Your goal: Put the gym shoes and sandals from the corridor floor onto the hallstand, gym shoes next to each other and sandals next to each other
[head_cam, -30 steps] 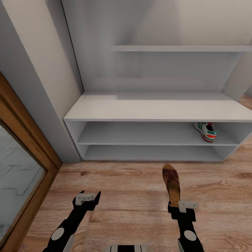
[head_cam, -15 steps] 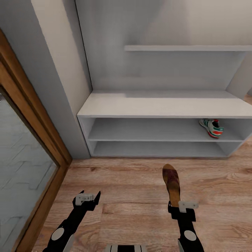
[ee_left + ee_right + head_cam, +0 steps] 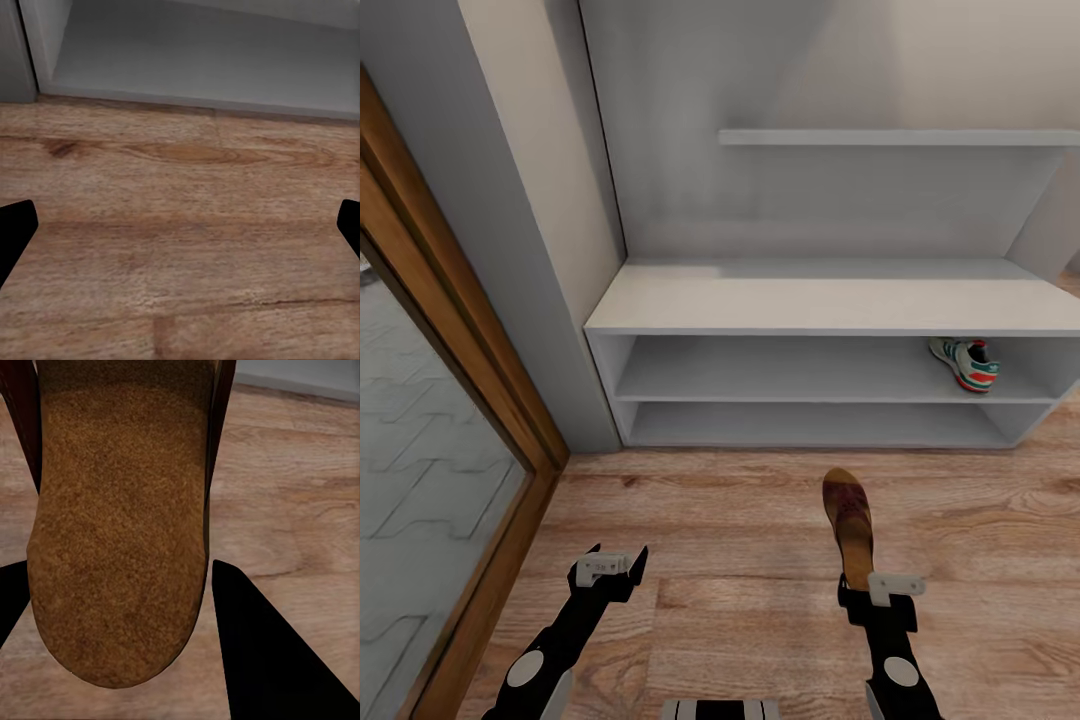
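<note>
One sandal (image 3: 849, 526) sits clamped heel-first in the right gripper (image 3: 857, 590), lower centre; left gripper (image 3: 610, 566) gapes empty. Carry it level into the hallstand (image 3: 830, 303) shelf.

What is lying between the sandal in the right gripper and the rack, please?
Only bare corridor floor: in the head view nothing lies between the sandal, held by the right gripper, and the hallstand.

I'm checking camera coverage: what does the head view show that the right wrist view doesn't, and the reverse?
Head view alone: most of the hallstand, a gym shoe on its upper open shelf, and the open left gripper. Right wrist view alone: the sandal's grainy tan footbed close up. Both: the sandal held at its heel in the right gripper, and the corridor floor.
</note>
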